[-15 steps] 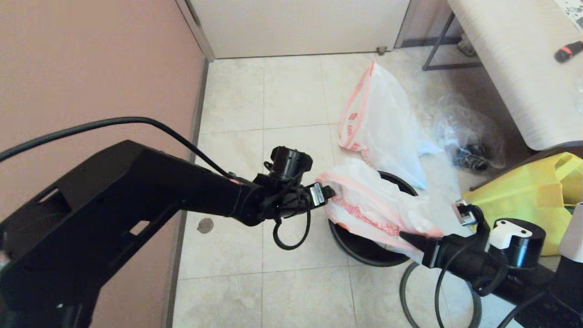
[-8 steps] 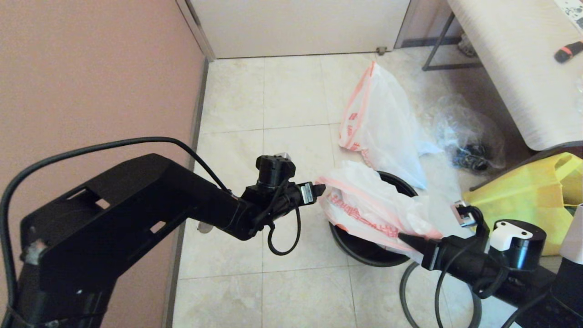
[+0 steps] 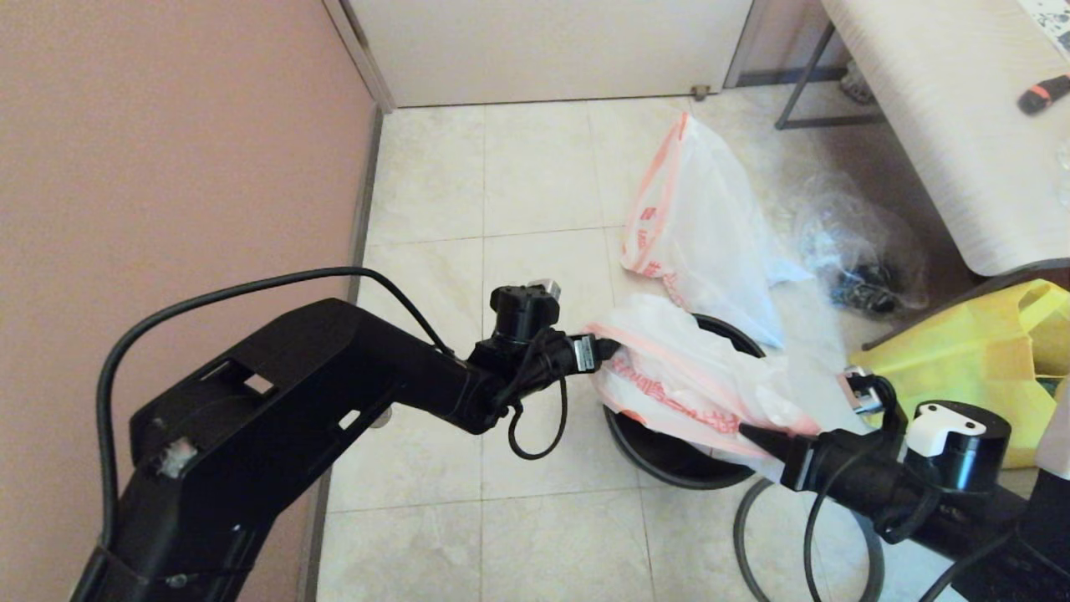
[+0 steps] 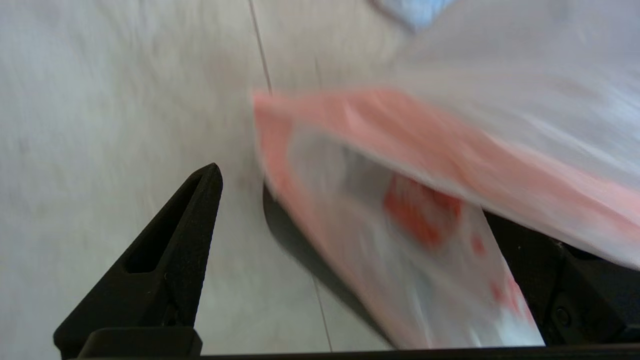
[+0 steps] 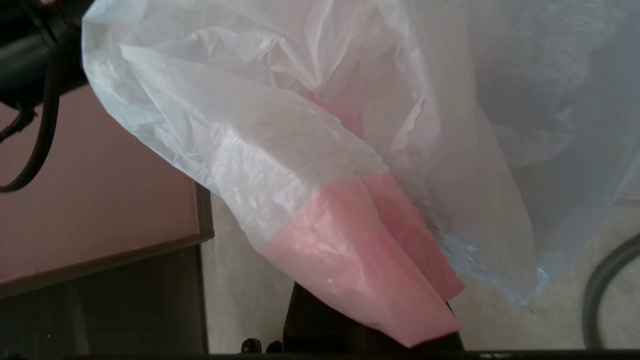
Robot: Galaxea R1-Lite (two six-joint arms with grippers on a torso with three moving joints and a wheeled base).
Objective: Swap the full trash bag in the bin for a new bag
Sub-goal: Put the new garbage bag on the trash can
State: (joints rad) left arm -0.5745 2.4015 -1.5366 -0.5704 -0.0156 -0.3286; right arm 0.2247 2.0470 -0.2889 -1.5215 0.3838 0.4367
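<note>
I've got the new bag (image 3: 685, 376) stretched above the bin (image 3: 669, 456), w/ its pink band facing me. R gripper (image 3: 756, 436) is at the bag's near-right corner, jaws together and pinching the pink edge; in the right wrist view the pink fold (image 5: 360, 265) sits right in the closed jaws w/ the rest of the plastic billowing away. L gripper (image 3: 608, 347) is at the bag's left corner, jaws wide apart. In the left wrist view one finger (image 4: 170, 255) stands clear on the floor side while the bag's pink-edged corner (image 4: 400, 210) lies betw the two fingers, not clamped; can't tell if it touches the other finger, which the bag mostly covers.

The bin stands on the tile floor (image 3: 468, 518), mouth open, its near side showing under the bag. The full trash bag (image 3: 702, 226) lies on the floor just behind the bin, well apart from both grippers. A clear bag w/ dark stuff (image 3: 861, 259) is to its right, near a table (image 3: 945, 125). A yellow tote (image 3: 978, 351) sits at right, beside my R arm. A dark hoop (image 3: 744, 522) lies on the floor near the bin, under the R arm.
</note>
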